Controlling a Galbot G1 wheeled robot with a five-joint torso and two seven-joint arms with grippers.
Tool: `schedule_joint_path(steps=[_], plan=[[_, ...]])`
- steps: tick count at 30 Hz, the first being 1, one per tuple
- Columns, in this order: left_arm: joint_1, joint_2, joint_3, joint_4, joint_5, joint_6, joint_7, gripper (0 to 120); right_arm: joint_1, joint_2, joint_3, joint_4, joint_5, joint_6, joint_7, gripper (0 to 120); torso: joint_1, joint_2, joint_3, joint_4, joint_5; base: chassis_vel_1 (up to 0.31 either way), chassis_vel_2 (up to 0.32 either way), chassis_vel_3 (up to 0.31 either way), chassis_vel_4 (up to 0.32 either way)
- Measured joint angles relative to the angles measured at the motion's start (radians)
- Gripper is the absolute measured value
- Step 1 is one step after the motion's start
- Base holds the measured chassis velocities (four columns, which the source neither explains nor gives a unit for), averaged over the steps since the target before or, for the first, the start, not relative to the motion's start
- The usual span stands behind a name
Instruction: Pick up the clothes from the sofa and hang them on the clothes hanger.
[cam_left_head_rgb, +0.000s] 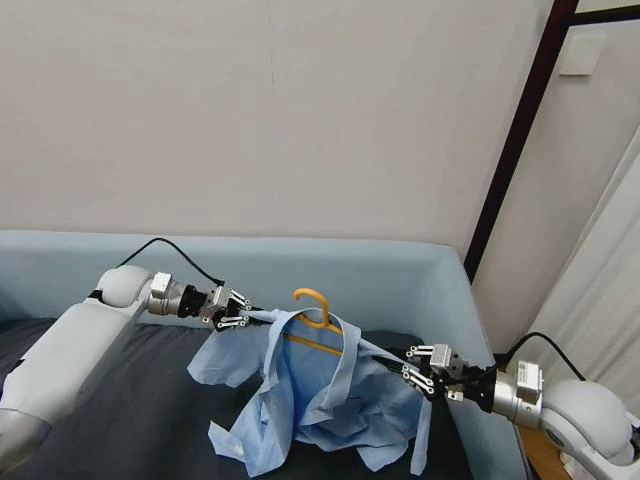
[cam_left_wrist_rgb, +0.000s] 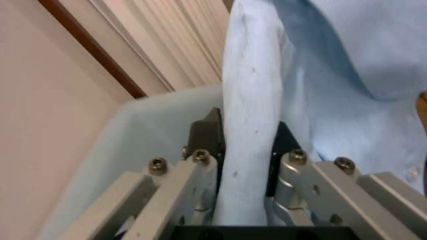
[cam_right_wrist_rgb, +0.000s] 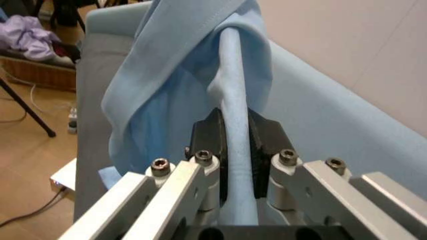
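A light blue shirt (cam_left_head_rgb: 320, 400) hangs stretched above the dark sofa seat (cam_left_head_rgb: 150, 400), draped over an orange clothes hanger (cam_left_head_rgb: 312, 322) whose hook sticks up at the collar. My left gripper (cam_left_head_rgb: 240, 311) is shut on the shirt's left shoulder edge; in the left wrist view the cloth (cam_left_wrist_rgb: 250, 125) runs pinched between its pads (cam_left_wrist_rgb: 205, 137). My right gripper (cam_left_head_rgb: 418, 368) is shut on the shirt's right side; the right wrist view shows a rolled fold of the fabric (cam_right_wrist_rgb: 233, 100) clamped between its black pads (cam_right_wrist_rgb: 210, 140).
The sofa's pale blue backrest (cam_left_head_rgb: 380, 270) runs behind the shirt, with its arm (cam_left_head_rgb: 490, 400) at the right. A dark door frame (cam_left_head_rgb: 515, 140) and a white curtain (cam_left_head_rgb: 610, 300) stand at the right. Purple clothes in a basket (cam_right_wrist_rgb: 30, 42) lie on the wooden floor.
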Motion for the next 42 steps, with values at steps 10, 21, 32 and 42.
schedule_joint_path(steps=[10, 21, 32, 42], plan=[[0.048, 0.074, -0.005, -0.138, -0.281, -0.062, -0.212, 54, 0.030, -0.068, 0.089, 0.046, 0.164, -0.080, 0.040, 7, 0.000, 0.000, 0.000, 0.0002, 0.0001, 0.000, 0.000, 0.000, 0.000], [0.313, 0.082, -0.111, -0.341, -0.365, -0.102, -0.476, 95, 0.081, -0.202, 0.207, 0.081, 0.293, -0.211, 0.100, 7, 0.000, 0.000, 0.000, 0.0003, -0.0003, 0.000, 0.000, 0.000, 0.000], [0.442, 0.019, -0.132, -0.448, -0.278, -0.140, -0.808, 100, 0.106, -0.245, 0.269, 0.125, 0.381, -0.246, 0.194, 7, 0.000, 0.000, 0.000, 0.0003, 0.0001, 0.000, 0.000, 0.000, 0.000], [0.579, -0.058, -0.096, -0.588, -0.033, -0.081, -1.113, 100, 0.188, -0.272, 0.280, 0.233, 0.477, -0.371, 0.507, 7, 0.000, 0.000, 0.000, 0.0003, 0.0001, 0.000, 0.000, 0.000, 0.000]])
